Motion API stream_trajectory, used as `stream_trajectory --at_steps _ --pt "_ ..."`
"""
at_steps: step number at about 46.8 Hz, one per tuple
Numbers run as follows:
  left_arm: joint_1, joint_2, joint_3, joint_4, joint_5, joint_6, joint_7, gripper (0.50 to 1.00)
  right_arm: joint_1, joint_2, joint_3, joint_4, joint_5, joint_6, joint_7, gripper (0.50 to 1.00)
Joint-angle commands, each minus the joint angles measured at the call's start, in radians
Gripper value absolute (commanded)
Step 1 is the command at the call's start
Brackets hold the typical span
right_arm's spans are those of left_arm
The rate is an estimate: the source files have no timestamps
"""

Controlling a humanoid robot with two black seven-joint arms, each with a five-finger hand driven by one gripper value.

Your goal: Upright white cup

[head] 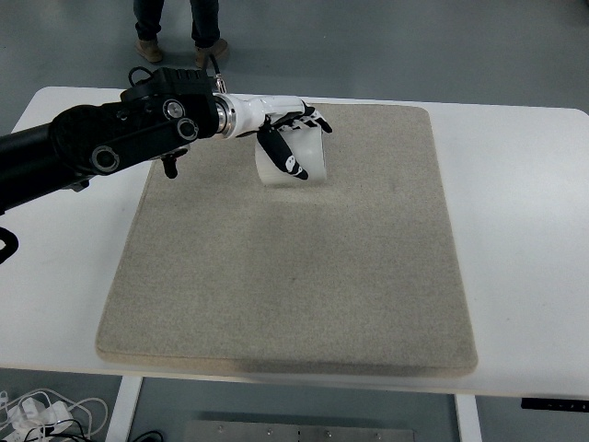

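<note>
At the far left of the frame the left arm (101, 147) is coming in from the edge, black and bulky, and is reaching rightward across the upper left of the white table (525, 230). A little further right, in the upper middle of the picture, the left hand (281, 129) is sitting over the white cup (299, 158): the fingers (308, 118) are curling over the cup's top while the thumb is pressing down its near side, so the hand is gripping the cup. The cup is sitting at the far part of the grey mat (294, 276), in the upper middle of the frame, with its wider end toward the right; whether its base is touching the mat or hanging just above it cannot be told. The mat is covering most of the table's middle and is running to the right, leaving a bare white strip along the right side. At the top edge, left of centre, a person's legs and shoes (175, 41) are showing on the grey floor.
</note>
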Motion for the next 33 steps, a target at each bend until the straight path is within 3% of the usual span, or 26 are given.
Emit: stream_trajectory --at_steps 1,8,16,33 --pt "0.022 0.007 -0.058 0.017 -0.051 -0.022 -0.004 0.500 0.000 0.000 0.000 0.000 0.000 0.001 0.000 0.952" --pt "0.061 0.008 -0.143 0.036 -0.157 -0.043 -0.021 0.500 0.000 0.000 0.000 0.000 0.002 -0.001 0.000 0.952" --pt "0.130 0.008 -0.255 0.056 -0.226 -0.063 -0.076 0.500 0.000 0.000 0.000 0.000 0.000 -0.001 0.000 0.952" --pt "0.302 0.010 -0.443 0.073 -0.227 -0.095 -0.260 0.500 0.000 0.000 0.000 0.000 0.000 -0.001 0.000 0.952"
